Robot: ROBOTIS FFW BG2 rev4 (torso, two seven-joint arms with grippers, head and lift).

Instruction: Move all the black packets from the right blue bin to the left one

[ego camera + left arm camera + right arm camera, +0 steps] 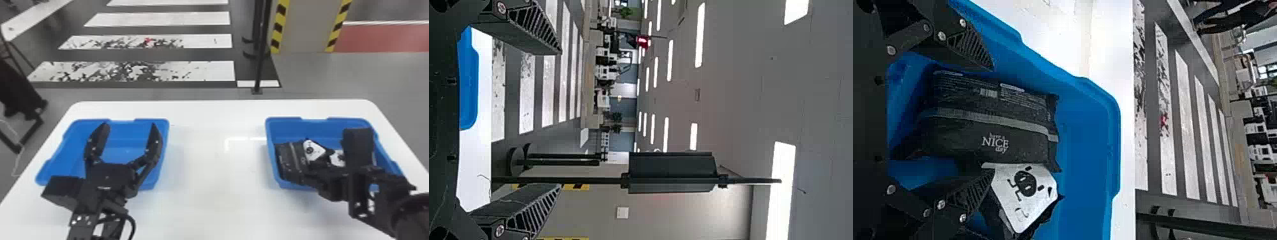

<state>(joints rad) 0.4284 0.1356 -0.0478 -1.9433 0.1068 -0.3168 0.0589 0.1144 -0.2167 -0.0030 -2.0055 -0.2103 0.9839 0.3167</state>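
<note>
- Presently, the left end effector (130, 126) is spread above the left blue bin (124, 154).
- Right of it, the surface (212, 159) carries the right blue bin (325, 126).
- There, the right end effector (338, 185) is spread, with one black packet (1003, 135) between its fingers, another, white-patched packet (1025, 192) beside that.

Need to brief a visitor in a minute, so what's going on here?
A robot is set to move black packets between two blue plastic bins on a white table. Its open, black right gripper reaches into the right blue bin, fingers astride a black packet with a grey stripe but not closed on it. A black packet with a white printed panel lies beside that one. The open, black left gripper is over the left blue bin, holding nothing.
</note>
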